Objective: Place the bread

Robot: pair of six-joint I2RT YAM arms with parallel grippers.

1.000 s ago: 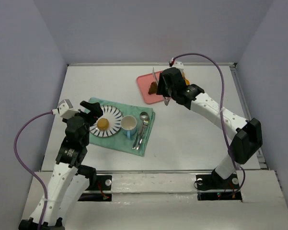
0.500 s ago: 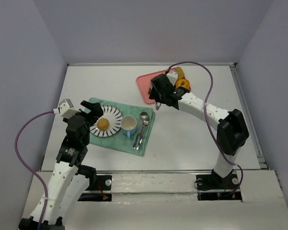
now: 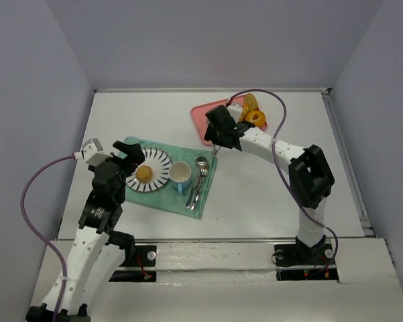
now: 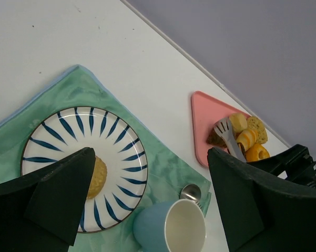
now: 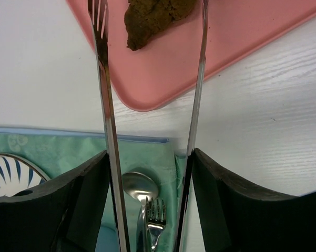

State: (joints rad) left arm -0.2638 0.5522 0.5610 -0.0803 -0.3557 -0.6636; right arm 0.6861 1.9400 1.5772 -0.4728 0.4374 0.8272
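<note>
While the left gripper (image 4: 150, 163) hangs wide open and empty over the striped plate (image 4: 52, 136), the round yellow bun (image 4: 98, 177) sits on that plate near its middle, partly hidden behind one finger in the left wrist view. The plate lies on a green cloth (image 4: 163, 173), with a blue cup (image 4: 173, 228) just beside it and a spoon (image 5: 139, 186) and fork (image 5: 153, 214) lying side by side on the cloth beyond the cup. Across the table, the right gripper (image 5: 150, 157) reaches to the near corner of the pink tray (image 5: 242, 37), its fingers pressed against the outer sides of a pair of metal tongs (image 5: 108, 105). The tongs' arms stand spread apart, and the dark brown pastry (image 5: 155, 16) lies on the tray between their tips. The fork-shaped tip is clear of it, and whether the other tip touches it cannot be told. Farther back on the tray lie an orange ring donut (image 3: 257, 118) and a ridged croissant (image 3: 250, 102), close together.
</note>
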